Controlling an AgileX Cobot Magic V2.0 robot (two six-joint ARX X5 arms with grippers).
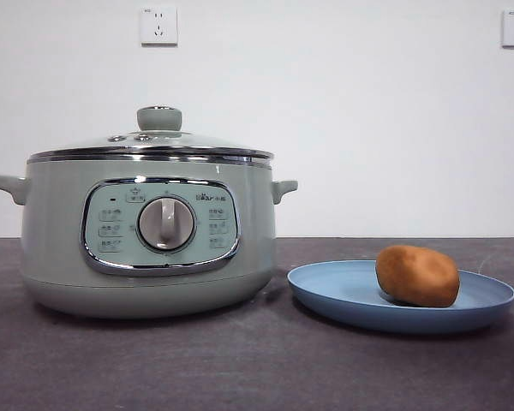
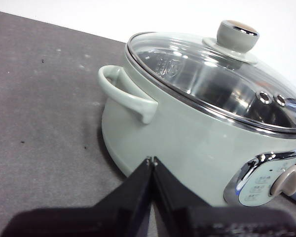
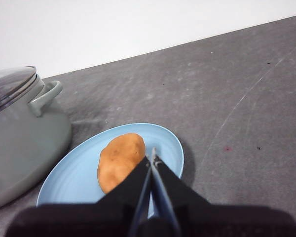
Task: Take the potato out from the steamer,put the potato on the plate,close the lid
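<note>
Left gripper [image 2: 152, 160] pinched shut beside steamer [image 1: 150, 248], lid [image 1: 154, 141] on; right gripper [image 3: 152, 159] also shut over potato [image 1: 417, 276] on plate [image 1: 343, 295], steamer's 3 o'clock. Couldn't read panel txt.

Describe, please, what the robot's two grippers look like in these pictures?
Both look alike. The left gripper and the right gripper each have two matte black, wedge-shaped jaws that taper to thin tips with a glint of bare metal. No cables or markings show.
</note>
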